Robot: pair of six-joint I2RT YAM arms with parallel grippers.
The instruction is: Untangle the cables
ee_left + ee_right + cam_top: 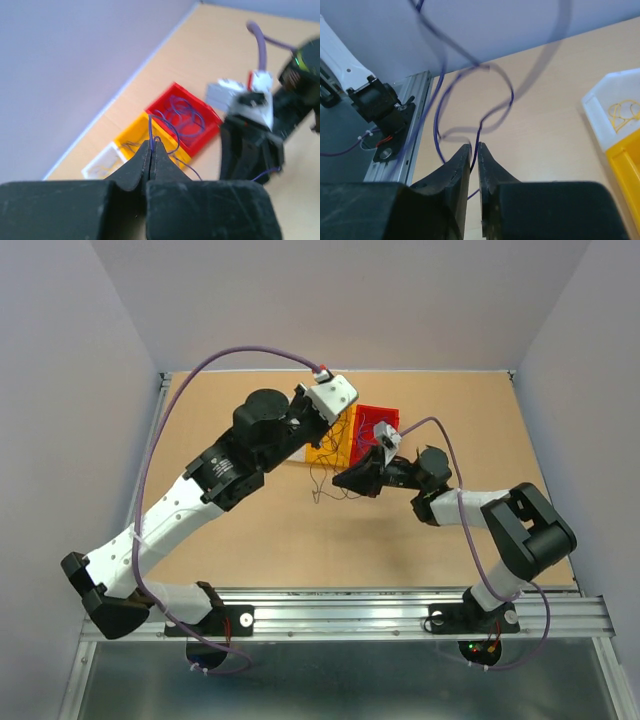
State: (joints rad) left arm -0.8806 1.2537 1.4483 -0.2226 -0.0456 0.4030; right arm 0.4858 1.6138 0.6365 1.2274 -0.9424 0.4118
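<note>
Toward table's far edge, middle, near red bin (380,416): cables (322,483) in loose tangle; left gripper (151,146) clamped tight on purple strand (151,128); right gripper (474,148) almost closed, thin gap, strand running between tips.

Purple-blue cables (151,131), red bin (204,139), yel. bin (131,134), white bin (97,165), tan tbl (225,50).

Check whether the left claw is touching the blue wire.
Touching. The left wrist view shows the left claw shut on the blue wire, which emerges from its tip.
</note>
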